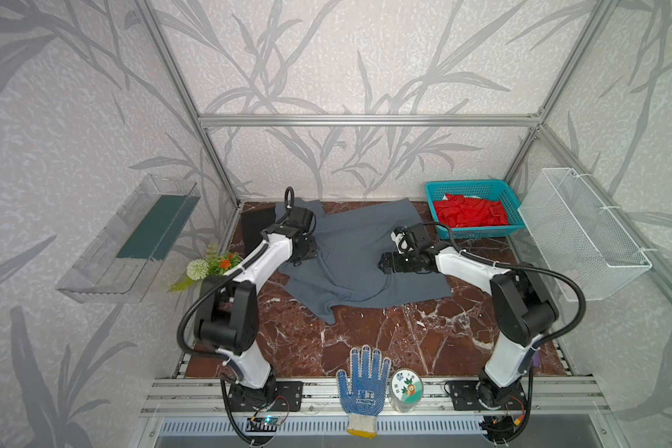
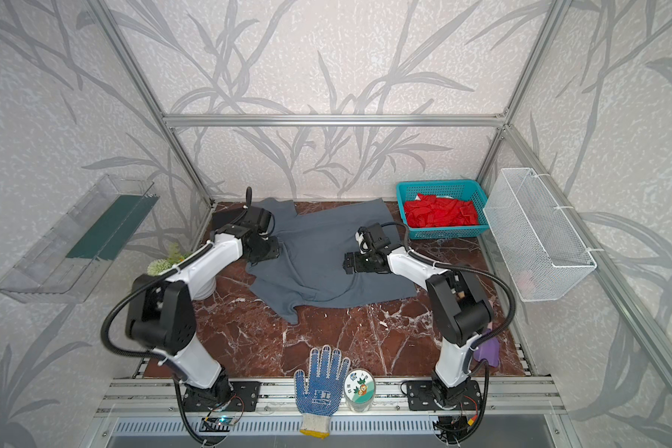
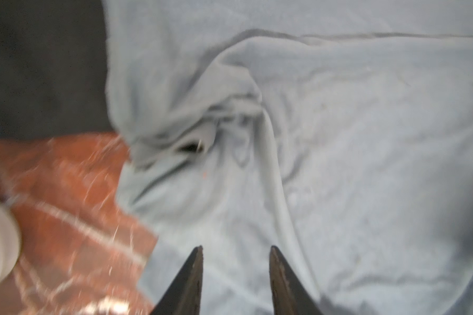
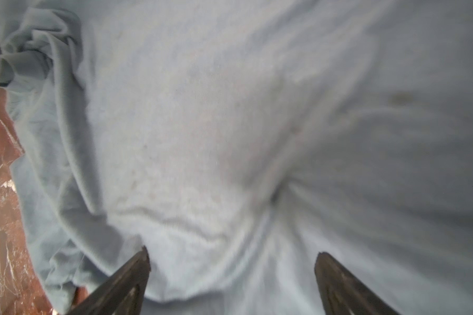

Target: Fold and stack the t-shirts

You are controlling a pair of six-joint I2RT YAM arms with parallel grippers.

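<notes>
Nearest the front rail lie a dotted work glove and a round tin, both out of the way of the work. Beyond a bare stretch of marbled tabletop, the grey t-shirt is spread over the middle, rumpled — one sleeve trails toward the front and creases bunch along its left side. It is not yet folded.

The right end effector hovers low over the shirt's body, its jaws wide apart with nothing between them, probably lined up to pinch a fold or an edge. The left end effector hangs over the bunched left edge, jaws part-way apart and empty; that narrower gap would suit a thin layer of cloth.

Further back, in the far left corner, the black t-shirt lies as a compact dark shape right against the grey one's edge — likely the base for the stack. At the far right, a teal basket of red scraps sits apart.
</notes>
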